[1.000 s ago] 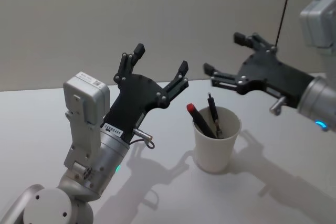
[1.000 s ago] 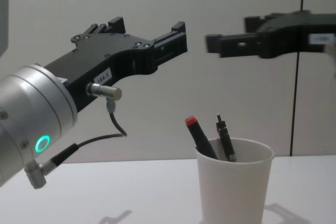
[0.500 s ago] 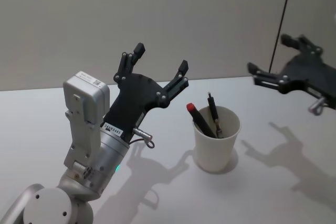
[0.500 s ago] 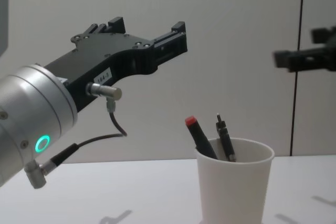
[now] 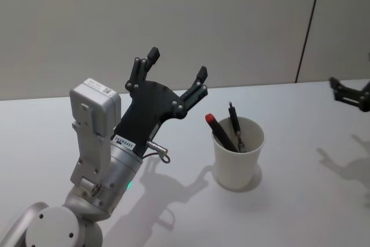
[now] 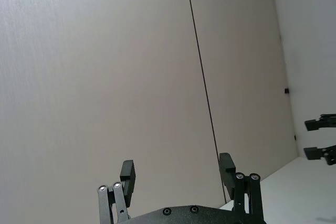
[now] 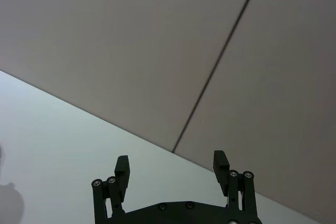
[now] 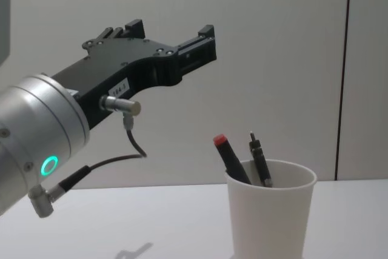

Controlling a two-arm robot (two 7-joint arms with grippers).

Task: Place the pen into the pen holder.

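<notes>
White pen holder [image 5: 239,155] at frame centre holds the pens; keep both released pincers, left [image 5: 176,68] and right [image 5: 351,93], clear.

Both claws, left [image 5: 176,65] and right [image 5: 351,92], agape.

The head view looks down from above onto the tabletop [image 5: 300,201], while the chest view sits low and close, looking level across it toward the wall [image 8: 273,40]. Both share the paper cup [image 5: 238,154] and the left gripper [image 5: 176,67]. Each wrist view looks out past its own gripper at the wall.
</notes>
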